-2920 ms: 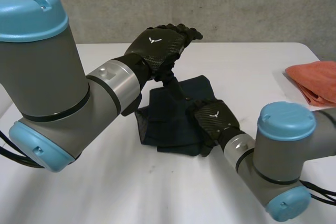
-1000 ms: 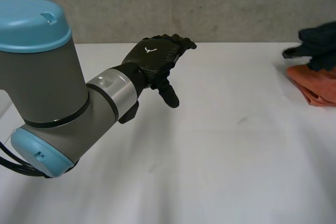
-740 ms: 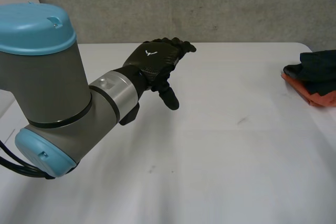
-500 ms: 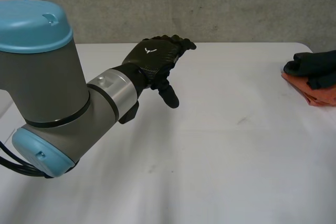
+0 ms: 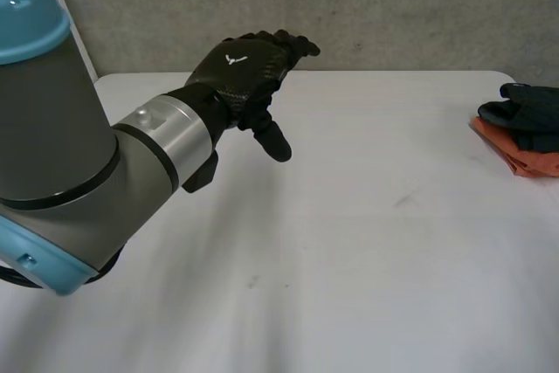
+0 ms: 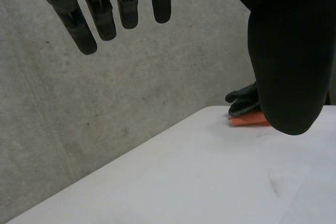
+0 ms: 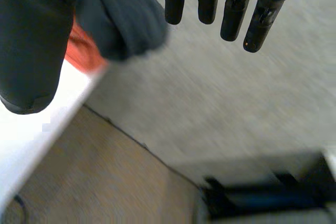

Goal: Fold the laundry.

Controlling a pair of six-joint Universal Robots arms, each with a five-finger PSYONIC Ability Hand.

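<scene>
A folded dark blue cloth (image 5: 531,107) lies on top of an orange cloth (image 5: 522,156) at the table's right edge. My left hand (image 5: 243,67) hovers open above the back left of the white table (image 5: 367,242), far from both cloths. In the left wrist view its fingers (image 6: 107,14) hang straight, and the dark cloth (image 6: 244,100) and the orange cloth (image 6: 251,120) sit at the far corner. In the right wrist view my right hand (image 7: 233,17) is open with straight fingers, and the dark cloth (image 7: 123,22) and orange cloth (image 7: 81,45) lie just beside its thumb.
A grey concrete wall (image 5: 349,6) stands behind the table. In the right wrist view the table's edge (image 7: 37,140) drops to a brown floor (image 7: 105,182), with a dark object (image 7: 262,198) lower down.
The right hand carried the dark cloth from the middle of the table to the right, set it on the orange cloth and opened. The left arm shifted slightly left and up.
</scene>
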